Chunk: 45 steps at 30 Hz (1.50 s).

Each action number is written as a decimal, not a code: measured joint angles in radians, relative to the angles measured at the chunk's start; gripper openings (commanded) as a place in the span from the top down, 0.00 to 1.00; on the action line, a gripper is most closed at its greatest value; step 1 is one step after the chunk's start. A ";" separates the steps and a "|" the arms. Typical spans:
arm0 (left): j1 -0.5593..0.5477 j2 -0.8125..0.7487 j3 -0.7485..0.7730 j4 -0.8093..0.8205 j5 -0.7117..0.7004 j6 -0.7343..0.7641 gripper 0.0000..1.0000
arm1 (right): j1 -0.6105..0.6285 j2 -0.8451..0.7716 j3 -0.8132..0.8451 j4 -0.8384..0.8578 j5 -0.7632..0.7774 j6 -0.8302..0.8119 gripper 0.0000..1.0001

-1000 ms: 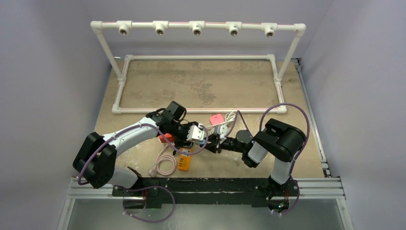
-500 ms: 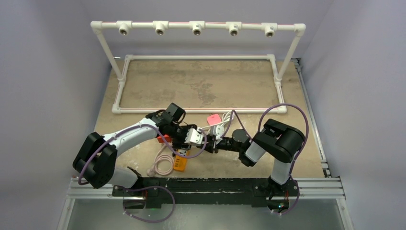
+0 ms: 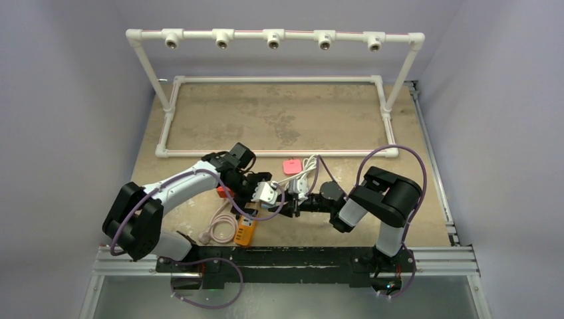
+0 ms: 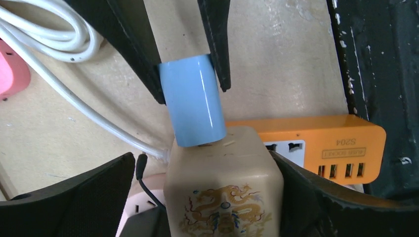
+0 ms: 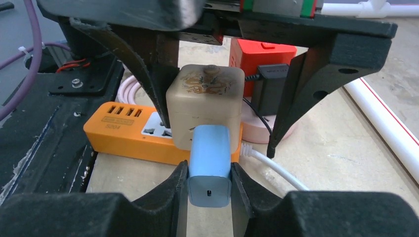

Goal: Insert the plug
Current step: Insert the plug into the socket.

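A cream cube socket (image 4: 225, 182) with a dragon print sits between the fingers of my left gripper (image 4: 205, 197). One finger touches its side; the other stands off with a gap, so the jaws are open round it. My right gripper (image 5: 210, 182) is shut on a light blue plug (image 5: 210, 158). The plug's front end is pressed against the cube's face (image 5: 205, 106), and its prongs are hidden. In the top view both grippers meet near the table's front, left (image 3: 269, 193) and right (image 3: 292, 203).
An orange power strip (image 5: 118, 133) lies under and behind the cube. A red socket block (image 5: 262, 57) holds a black plug (image 5: 269, 89) above a pink round socket (image 5: 281, 131). White cable loops (image 4: 49, 84) and a white pipe frame (image 3: 279, 151) lie beyond.
Both grippers have moved left and toward the near edge with the cube and the plug still together. The orange strip and the cables have been dragged along.
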State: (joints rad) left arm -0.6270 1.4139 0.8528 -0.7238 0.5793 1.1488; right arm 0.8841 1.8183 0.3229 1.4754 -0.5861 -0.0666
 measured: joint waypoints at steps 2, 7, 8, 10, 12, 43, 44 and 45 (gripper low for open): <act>0.015 0.012 0.014 -0.030 -0.002 0.009 0.01 | 0.005 0.000 0.003 0.006 -0.002 0.003 1.00; 0.026 0.025 0.038 -0.077 -0.007 0.026 0.01 | 0.005 -0.008 0.002 0.005 0.000 0.006 1.00; 0.026 0.026 0.043 -0.085 -0.008 0.026 0.01 | 0.006 -0.010 0.002 0.005 0.001 0.006 1.00; 0.026 0.026 0.056 -0.103 -0.010 0.026 0.01 | 0.006 -0.017 0.002 0.005 0.002 0.006 1.00; 0.026 0.026 0.071 -0.123 -0.012 0.027 0.04 | 0.006 -0.027 0.000 0.005 0.005 0.005 1.00; 0.011 0.000 0.092 -0.181 -0.033 -0.029 0.86 | 0.018 -0.038 -0.042 -0.031 0.080 -0.016 1.00; 0.011 0.000 0.087 -0.176 -0.034 -0.029 0.89 | 0.021 -0.037 -0.042 -0.029 0.088 -0.014 1.00; 0.011 -0.001 0.084 -0.173 -0.034 -0.029 0.95 | 0.027 -0.033 -0.043 -0.023 0.098 -0.012 1.00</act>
State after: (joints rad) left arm -0.6155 1.4128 0.9367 -0.8967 0.5453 1.1198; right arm 0.9115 1.7851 0.2798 1.4525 -0.4881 -0.0784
